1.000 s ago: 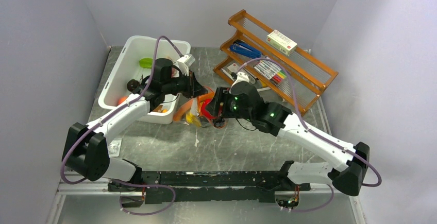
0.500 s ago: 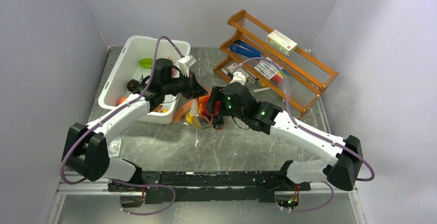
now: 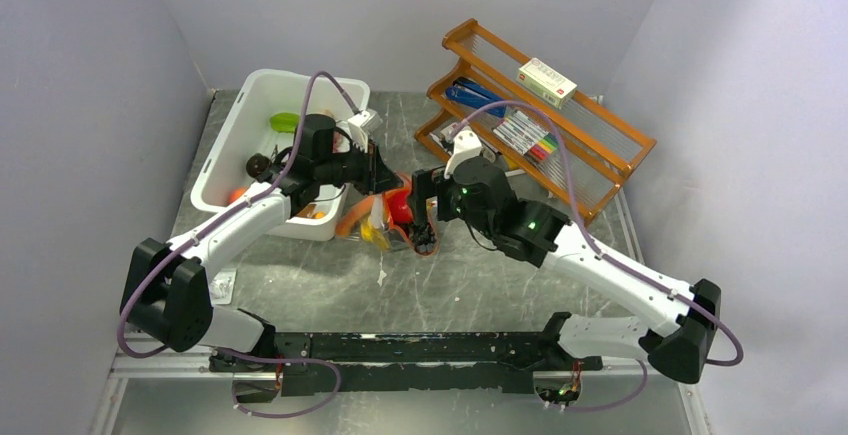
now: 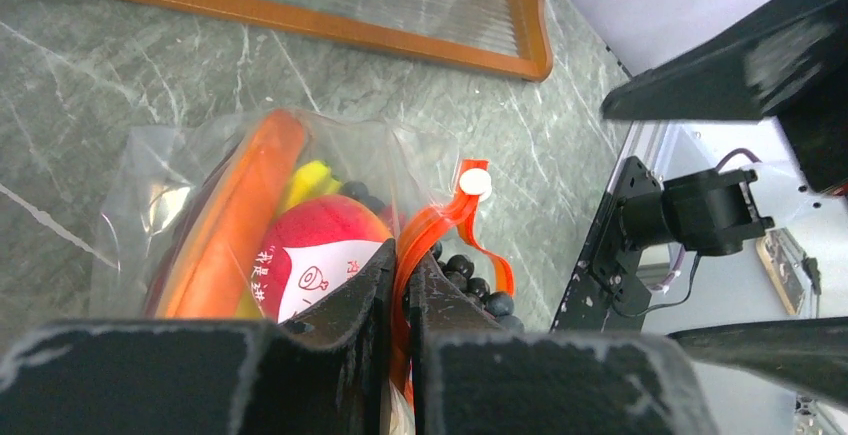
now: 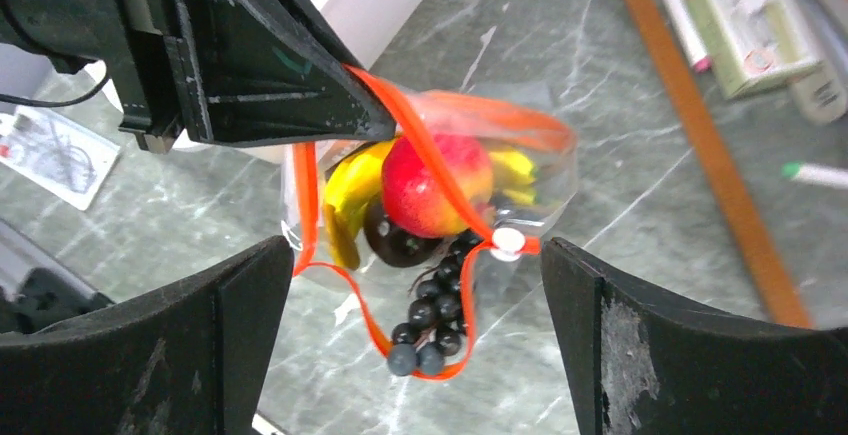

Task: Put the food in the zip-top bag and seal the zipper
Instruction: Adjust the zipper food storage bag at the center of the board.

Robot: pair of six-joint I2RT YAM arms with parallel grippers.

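Observation:
The zip-top bag hangs tilted over the table beside the bin, mouth open. My left gripper is shut on the orange-red zipper strip, whose white slider sits at one end. Inside the bag are a red fruit, a yellow banana bunch and an orange-rimmed slab. Dark grapes lie in the open loop of the mouth. My right gripper faces the mouth with its jaws wide open and nothing between them.
A white bin with more toy food stands at the back left, touching the bag's side. A wooden rack with markers and a box fills the back right. A small paper card lies near the left arm's base.
The right gripper's jaws have opened wide, and it has drawn back a little from the bag's mouth. The left arm holds the zipper strip where it was.

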